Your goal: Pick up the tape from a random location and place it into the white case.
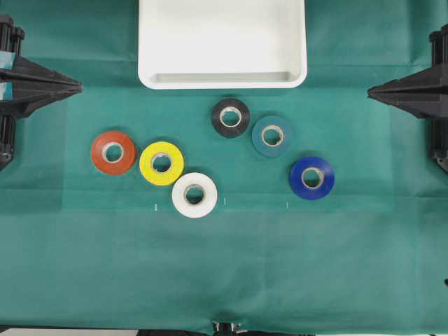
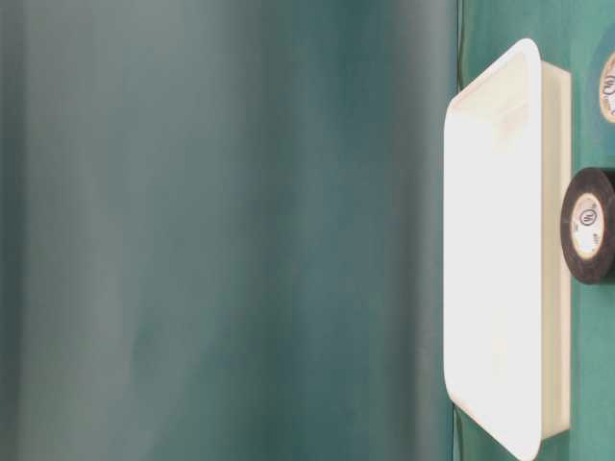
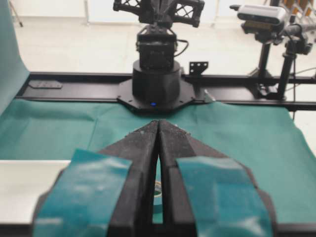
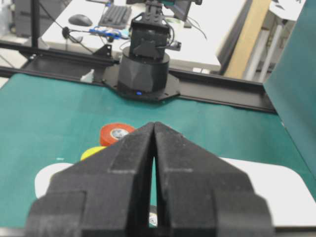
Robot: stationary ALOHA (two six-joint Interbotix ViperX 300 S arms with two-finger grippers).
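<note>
The tape (image 1: 230,117), a black roll with a pale core, lies flat on the green cloth just below the white case (image 1: 222,81). In the table-level view the tape (image 2: 588,226) sits close beside the white case (image 2: 500,240) without touching it. Nothing lies in the case. My left gripper (image 1: 78,87) is parked at the left edge of the table, far from the tape. My right gripper (image 1: 371,89) is parked at the right edge. In the wrist views both the left gripper (image 3: 159,122) and the right gripper (image 4: 154,124) have their tips pressed together and hold nothing.
Other rolls lie around the tape: a dark teal roll (image 1: 272,135) right beside it, a blue roll (image 1: 311,178), a white roll (image 1: 194,194), a yellow roll (image 1: 162,163) and a red roll (image 1: 113,152). The yellow and white rolls touch.
</note>
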